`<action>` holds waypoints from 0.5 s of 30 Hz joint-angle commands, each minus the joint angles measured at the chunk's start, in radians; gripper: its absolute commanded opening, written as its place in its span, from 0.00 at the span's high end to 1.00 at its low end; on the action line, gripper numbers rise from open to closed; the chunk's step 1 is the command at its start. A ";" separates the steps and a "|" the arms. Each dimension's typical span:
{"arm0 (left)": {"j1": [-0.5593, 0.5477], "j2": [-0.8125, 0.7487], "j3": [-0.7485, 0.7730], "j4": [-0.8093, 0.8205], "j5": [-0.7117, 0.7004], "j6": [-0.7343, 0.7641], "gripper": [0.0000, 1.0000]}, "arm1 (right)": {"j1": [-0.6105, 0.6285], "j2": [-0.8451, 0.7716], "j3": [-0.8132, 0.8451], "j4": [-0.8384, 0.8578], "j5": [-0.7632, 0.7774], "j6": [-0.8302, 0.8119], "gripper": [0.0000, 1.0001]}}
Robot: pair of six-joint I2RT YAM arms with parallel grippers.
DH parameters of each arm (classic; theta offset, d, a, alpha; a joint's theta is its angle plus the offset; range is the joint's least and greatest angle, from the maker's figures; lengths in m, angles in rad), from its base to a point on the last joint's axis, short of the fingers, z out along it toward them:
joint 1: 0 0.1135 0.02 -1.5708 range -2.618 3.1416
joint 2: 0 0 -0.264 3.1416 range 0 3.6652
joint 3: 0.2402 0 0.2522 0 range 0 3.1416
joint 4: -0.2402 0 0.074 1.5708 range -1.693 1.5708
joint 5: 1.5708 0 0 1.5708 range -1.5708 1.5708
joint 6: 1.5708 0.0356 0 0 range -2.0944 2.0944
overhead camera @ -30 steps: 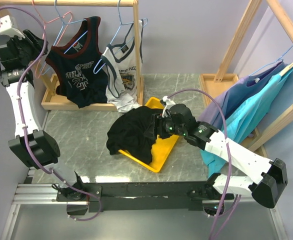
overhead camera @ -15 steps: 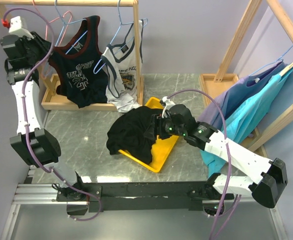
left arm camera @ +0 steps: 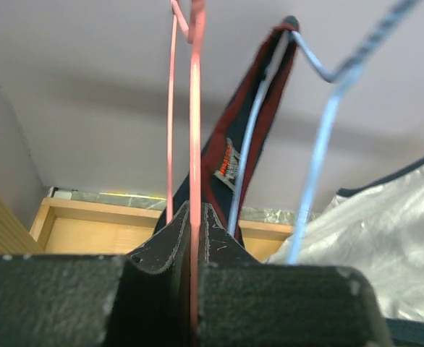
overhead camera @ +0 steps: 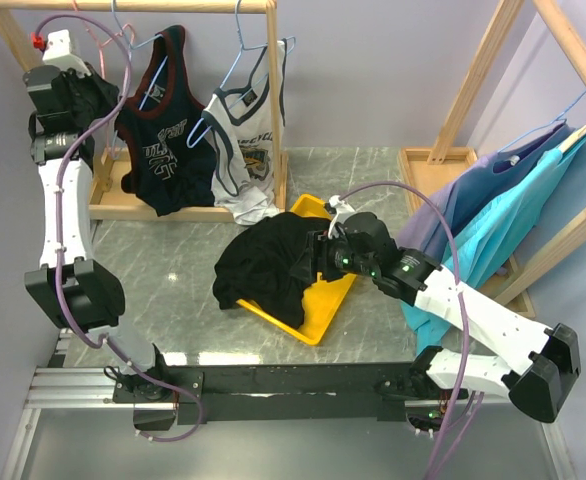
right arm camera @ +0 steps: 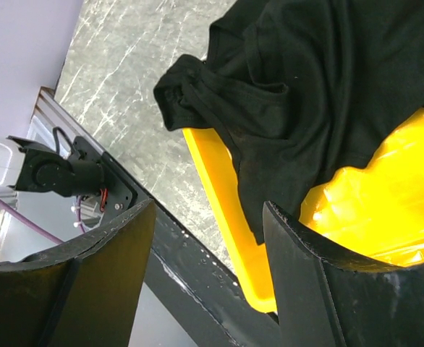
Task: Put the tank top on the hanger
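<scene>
The top view places the left tool (overhead camera: pixel 101 92) high at the far left of the wooden rack (overhead camera: pixel 173 5), but its jaws are too small there to read. The left wrist view settles it: the two dark fingers are pressed together on a vertical run of the pink-red hanger (left arm camera: pixel 195 144), the wire pinched right between their tips. That view also shows a second pink strand just left of the gripped one, then the navy jersey (left arm camera: pixel 270 94) with its red trim on a light blue hanger (left arm camera: pixel 320 144), and the white jersey (left arm camera: pixel 386 238) at the right edge. The tank top (overhead camera: pixel 263 265) lies bunched in a black heap, half on the yellow tray (overhead camera: pixel 323 310) and half spilling onto the marble desk (overhead camera: pixel 163 290), well apart from the hanger. The right wrist view shows what the top view hides: the right tool (right arm camera: pixel 208 206) stands wide open with nothing held, poised over the tank top's lower edge and the tray's rim. Whether it touches the cloth cannot be told.
</scene>
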State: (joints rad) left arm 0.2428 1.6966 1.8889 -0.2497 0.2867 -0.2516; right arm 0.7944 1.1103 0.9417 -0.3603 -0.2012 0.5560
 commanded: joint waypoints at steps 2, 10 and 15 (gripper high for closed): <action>-0.068 -0.061 0.079 -0.026 -0.026 0.093 0.99 | 0.008 -0.043 -0.007 0.023 0.020 -0.005 0.31; -0.171 -0.072 0.118 -0.074 -0.043 0.135 0.99 | 0.008 -0.056 -0.009 0.020 0.032 -0.005 0.31; -0.232 -0.074 0.134 -0.086 -0.029 0.150 0.99 | 0.008 -0.067 -0.023 0.027 0.036 0.002 0.31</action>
State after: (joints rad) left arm 0.0517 1.6718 1.9625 -0.3454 0.2390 -0.1364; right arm 0.7948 1.0744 0.9310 -0.3588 -0.1799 0.5564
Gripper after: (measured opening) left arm 0.061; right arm 0.688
